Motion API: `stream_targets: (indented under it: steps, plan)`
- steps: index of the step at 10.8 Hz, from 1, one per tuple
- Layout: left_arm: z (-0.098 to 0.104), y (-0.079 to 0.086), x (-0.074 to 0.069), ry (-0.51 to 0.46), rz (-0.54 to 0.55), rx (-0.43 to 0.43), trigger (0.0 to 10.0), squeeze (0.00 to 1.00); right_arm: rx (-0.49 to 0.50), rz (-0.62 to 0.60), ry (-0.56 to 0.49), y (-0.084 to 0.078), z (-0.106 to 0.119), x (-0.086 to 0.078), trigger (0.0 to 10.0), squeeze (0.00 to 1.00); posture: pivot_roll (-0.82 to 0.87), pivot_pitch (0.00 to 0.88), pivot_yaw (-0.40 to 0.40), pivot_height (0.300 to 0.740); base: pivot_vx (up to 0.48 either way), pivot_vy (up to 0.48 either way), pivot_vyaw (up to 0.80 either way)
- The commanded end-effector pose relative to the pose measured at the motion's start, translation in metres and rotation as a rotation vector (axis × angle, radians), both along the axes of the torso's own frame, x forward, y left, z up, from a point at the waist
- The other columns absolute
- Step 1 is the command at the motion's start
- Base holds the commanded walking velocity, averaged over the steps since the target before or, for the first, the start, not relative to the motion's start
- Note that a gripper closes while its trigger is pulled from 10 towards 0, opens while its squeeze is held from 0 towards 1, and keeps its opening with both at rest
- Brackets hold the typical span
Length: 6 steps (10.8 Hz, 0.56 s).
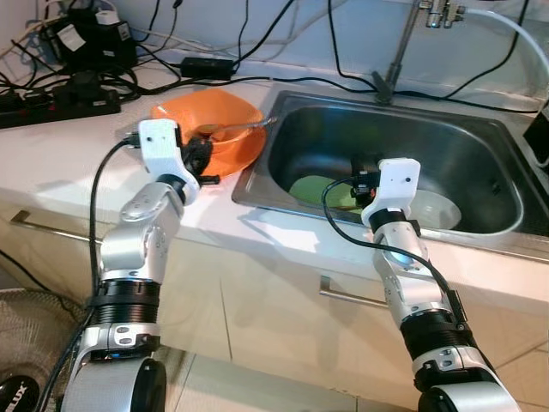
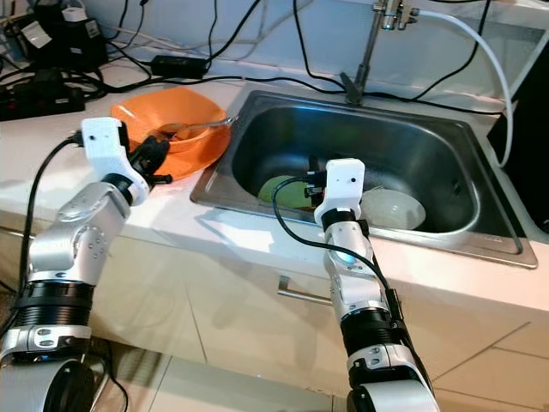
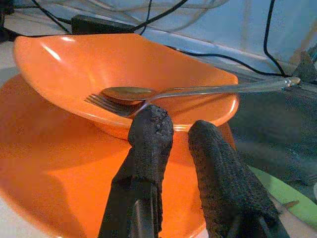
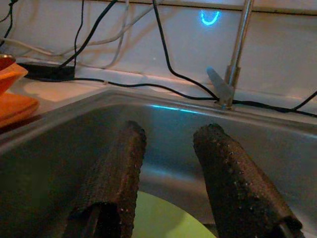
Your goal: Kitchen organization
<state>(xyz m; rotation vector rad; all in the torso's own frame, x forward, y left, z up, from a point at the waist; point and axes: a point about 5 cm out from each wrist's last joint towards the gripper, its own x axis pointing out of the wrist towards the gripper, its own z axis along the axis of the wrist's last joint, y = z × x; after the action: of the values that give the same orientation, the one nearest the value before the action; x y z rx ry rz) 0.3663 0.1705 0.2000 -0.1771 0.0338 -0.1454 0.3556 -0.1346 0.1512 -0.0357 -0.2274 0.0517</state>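
Your left gripper [image 3: 173,131] sits low at the near rim of the orange bowl [image 3: 89,64], its two black fingers [image 3: 148,144] parted with a narrow gap and nothing between them. The bowl rests on an orange plate [image 3: 54,168] on the white counter [image 1: 77,154], just left of the steel sink [image 1: 480,163]. Inside the bowl lie a fork [image 3: 111,105] and a spoon [image 3: 188,91], the spoon's handle reaching out over the rim toward the sink (whether a fingertip touches the fork's tines, you can't tell from here).

Your right gripper [image 4: 171,144] is held level over the sink, fingers [image 4: 233,178] spread and empty, above a green plate [image 1: 319,190] on the basin floor. A white bowl [image 1: 433,209] sits beside that plate. The tap [image 1: 403,43] rises behind the basin, and black cables [image 1: 77,86] crowd the counter's back.
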Motion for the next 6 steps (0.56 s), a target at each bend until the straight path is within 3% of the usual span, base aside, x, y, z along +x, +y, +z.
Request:
stream_targets:
  steps: [1,4,6]
  plan:
    - [0.006,-0.004,0.003,-0.015,-0.022,0.002,10.0,0.0,0.007,-0.013,-0.012,-0.004,0.002,-0.001,10.0,0.0,0.2,0.037,-0.018,0.74,0.0,0.0,0.0]
    - [0.023,-0.013,0.006,-0.067,-0.063,0.009,10.0,0.0,0.008,-0.01,-0.013,-0.003,0.001,-0.002,10.0,0.0,0.2,0.038,-0.018,0.74,0.0,0.0,0.0]
    - [0.033,-0.029,0.009,-0.103,-0.15,0.008,10.0,0.0,0.008,-0.011,-0.014,-0.003,0.001,-0.002,10.0,0.0,0.2,0.038,-0.015,0.74,0.0,0.0,0.0]
